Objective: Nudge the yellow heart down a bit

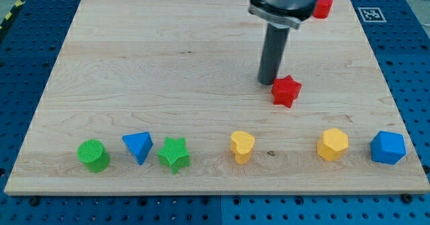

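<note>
The yellow heart lies near the board's bottom edge, a little right of the middle. My tip stands well above it in the view and slightly to its right, apart from it. The tip is right next to the red star, at that star's upper left; I cannot tell if they touch. The rod rises to the arm's grey end at the view's top.
Along the bottom row from the left lie a green cylinder, a blue triangle, a green star, then a yellow hexagon and a blue cube. A red block sits at the top right, partly hidden by the arm.
</note>
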